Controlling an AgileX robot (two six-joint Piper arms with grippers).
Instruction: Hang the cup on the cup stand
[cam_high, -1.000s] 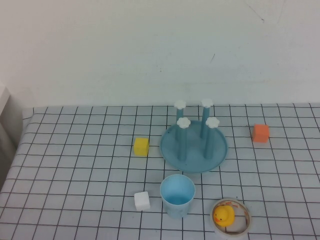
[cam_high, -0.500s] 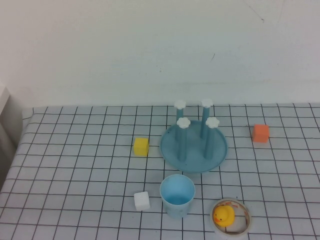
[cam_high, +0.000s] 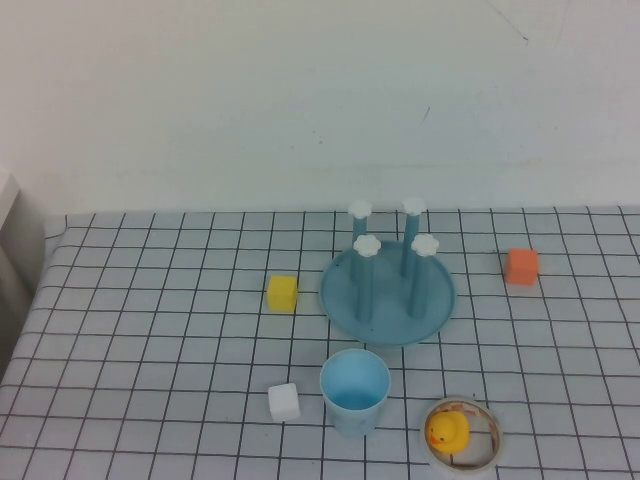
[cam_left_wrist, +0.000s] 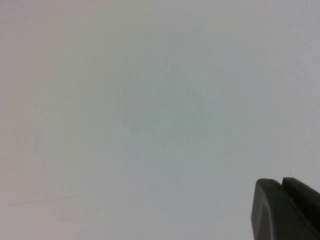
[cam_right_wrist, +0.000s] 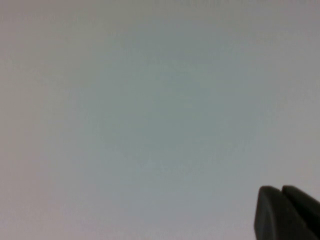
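The pale light-blue cup stands upright, mouth up, near the front of the checked table. Just behind it sits the cup stand, a round blue dish with upright pegs capped by white flowers. Neither arm shows in the high view. In the left wrist view my left gripper is shut, its two dark fingers pressed together against a blank pale surface. My right gripper looks the same in the right wrist view, shut on nothing. No task object shows in either wrist view.
A yellow cube lies left of the stand, a white cube left of the cup, an orange cube at the right. A tape ring holding a yellow duck sits right of the cup. A white wall rises behind the table.
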